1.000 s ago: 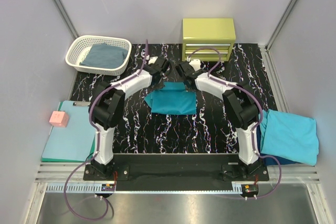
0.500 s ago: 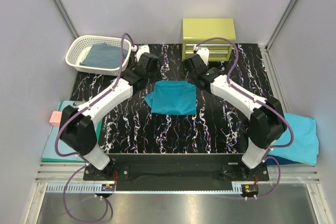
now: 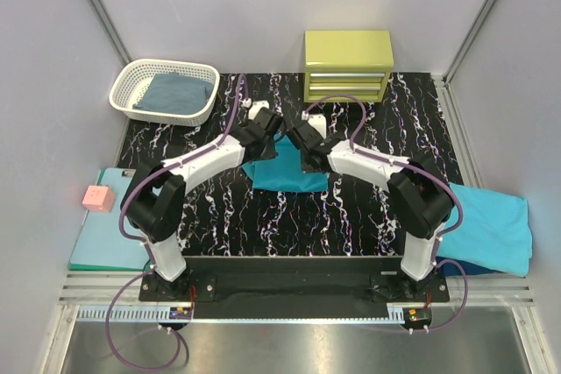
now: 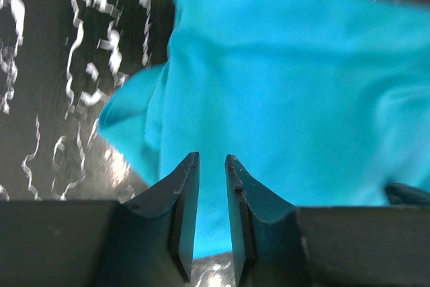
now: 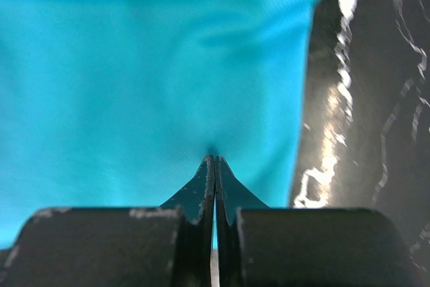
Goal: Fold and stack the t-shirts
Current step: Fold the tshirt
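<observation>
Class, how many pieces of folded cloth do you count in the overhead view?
4: a teal t-shirt mid-table, a grey-blue cloth in the basket, a light turquoise shirt at the right edge, a dark blue one peeking from beneath it. Others may be hidden.

White basket [image 3: 121, 92] at far-left back of black marbled worktop [image 3: 351, 216]; olive drawer chest [image 3: 348, 65] at back; pink cube [image 3: 98, 198] at mint clipboard [image 3: 114, 238].
</observation>
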`<state>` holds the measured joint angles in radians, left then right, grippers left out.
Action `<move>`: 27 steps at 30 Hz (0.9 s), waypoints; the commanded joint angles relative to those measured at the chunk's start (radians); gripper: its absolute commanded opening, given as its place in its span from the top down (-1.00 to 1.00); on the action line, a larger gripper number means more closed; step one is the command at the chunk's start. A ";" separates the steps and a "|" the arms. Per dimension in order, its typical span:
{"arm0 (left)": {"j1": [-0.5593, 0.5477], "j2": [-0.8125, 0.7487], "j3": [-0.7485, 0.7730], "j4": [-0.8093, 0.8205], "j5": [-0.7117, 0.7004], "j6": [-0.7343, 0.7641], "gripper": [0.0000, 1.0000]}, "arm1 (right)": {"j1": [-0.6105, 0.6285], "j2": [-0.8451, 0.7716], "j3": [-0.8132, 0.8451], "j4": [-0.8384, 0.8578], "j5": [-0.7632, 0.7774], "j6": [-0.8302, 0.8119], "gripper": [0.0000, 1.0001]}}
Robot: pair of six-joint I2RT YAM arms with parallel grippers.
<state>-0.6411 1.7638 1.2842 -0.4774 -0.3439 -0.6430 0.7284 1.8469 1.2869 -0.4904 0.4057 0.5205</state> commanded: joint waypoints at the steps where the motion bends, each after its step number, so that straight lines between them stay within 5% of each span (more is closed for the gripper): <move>1: 0.004 0.036 0.090 0.030 0.039 0.026 0.50 | 0.000 0.047 0.081 0.018 -0.025 0.013 1.00; 27: -0.141 -0.081 -0.351 0.013 0.085 -0.121 0.77 | 0.097 -0.087 -0.235 -0.036 -0.077 0.188 1.00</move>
<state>-0.7376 1.7138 0.9977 -0.4194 -0.2844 -0.7284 0.8074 1.8011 1.1038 -0.4717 0.3477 0.6651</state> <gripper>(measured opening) 0.122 0.010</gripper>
